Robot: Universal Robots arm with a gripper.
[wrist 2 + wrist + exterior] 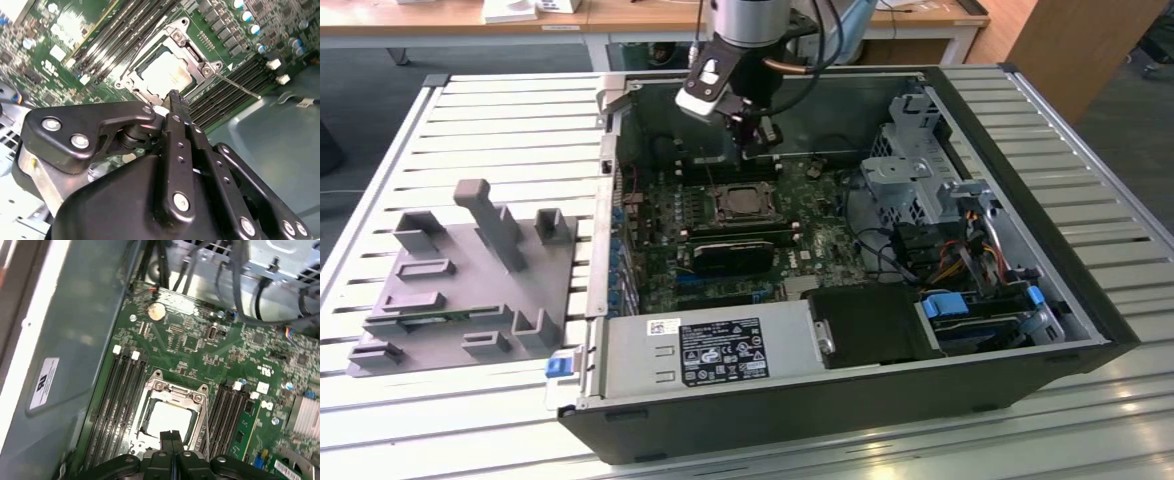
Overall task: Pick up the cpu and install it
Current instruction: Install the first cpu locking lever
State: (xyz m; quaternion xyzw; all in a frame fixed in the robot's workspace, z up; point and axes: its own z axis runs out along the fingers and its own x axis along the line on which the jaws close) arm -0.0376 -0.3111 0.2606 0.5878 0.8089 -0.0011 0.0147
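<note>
A slatted tabletop (494, 120) carries an open computer case (854, 405) beside a grey holder (467, 285). The cpu (744, 203) lies in the motherboard socket, inside its metal frame. The gripper (750, 150) hangs above the board near the socket, its fingers (166, 442) pressed together and holding nothing.
</note>
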